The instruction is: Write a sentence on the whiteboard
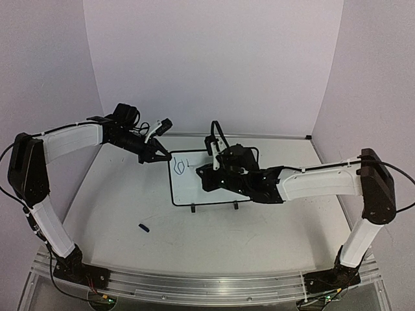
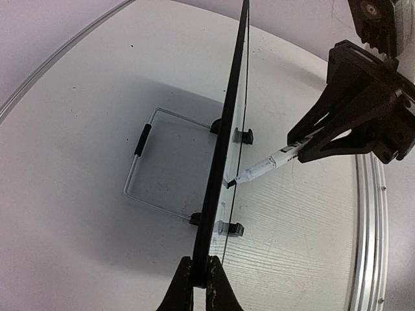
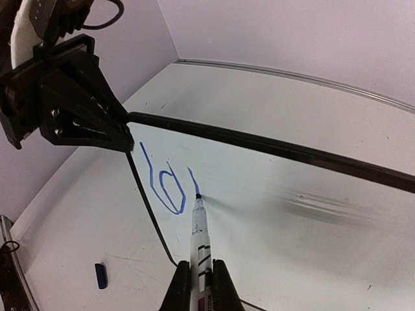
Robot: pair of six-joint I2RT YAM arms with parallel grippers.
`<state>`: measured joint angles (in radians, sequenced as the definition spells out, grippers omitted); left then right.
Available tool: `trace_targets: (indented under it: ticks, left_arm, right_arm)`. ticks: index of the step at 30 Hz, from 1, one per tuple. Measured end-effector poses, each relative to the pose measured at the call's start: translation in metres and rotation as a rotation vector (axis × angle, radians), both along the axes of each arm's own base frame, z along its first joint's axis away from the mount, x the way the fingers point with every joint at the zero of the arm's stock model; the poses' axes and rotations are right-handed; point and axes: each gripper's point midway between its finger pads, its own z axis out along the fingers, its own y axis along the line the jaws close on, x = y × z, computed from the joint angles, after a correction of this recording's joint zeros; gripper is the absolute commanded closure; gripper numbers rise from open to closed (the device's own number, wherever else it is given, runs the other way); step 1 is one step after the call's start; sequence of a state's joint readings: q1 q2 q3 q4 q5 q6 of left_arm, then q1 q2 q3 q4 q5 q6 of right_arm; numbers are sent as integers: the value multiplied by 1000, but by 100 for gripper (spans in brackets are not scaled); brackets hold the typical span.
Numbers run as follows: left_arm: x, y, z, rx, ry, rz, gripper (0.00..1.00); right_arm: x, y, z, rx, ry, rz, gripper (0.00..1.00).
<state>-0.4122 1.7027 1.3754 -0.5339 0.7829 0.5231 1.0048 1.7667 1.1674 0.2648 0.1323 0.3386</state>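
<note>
Black-framed whiteboard (image 1: 194,184) upright on feet — blue sentence (image 3: 165,183) barely begun

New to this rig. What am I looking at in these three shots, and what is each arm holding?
Two robot arms are bolted at the near edge of a white table. The wide shot comes from a fixed camera above and behind them; the other two come from cameras on each wrist, looking along that arm's own fingers.

The left tool is shut on the top corner of the whiteboard, a small black-framed board standing on two feet. Its wrist view sees the board edge-on.

The right tool is shut on a marker, whose tip touches the board. So far only the first blue strokes of the sentence are written, roughly "lo" and the start of another letter.

A small blue cap lies on the table in front of the board.
</note>
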Motion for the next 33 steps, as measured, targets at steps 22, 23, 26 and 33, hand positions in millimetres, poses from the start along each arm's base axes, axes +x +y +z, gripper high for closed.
trace_targets:
  ticks: [22,23,26,33]
  left_arm:
    - [0,0,0,2,2,4,100]
    - [0,0,0,2,2,4,100]
    - [0,0,0,2,1,5,100]
    - [1,0,0,4,1,7,100]
  right_arm:
    - [-5,-1,-23,-47,55,2,100]
    - [-5,-1,-23,-47,55,1,100]
    - [-5,-1,-23,-47,53,-1,100]
    - [-4,-2,-20,-45,42,-11,100]
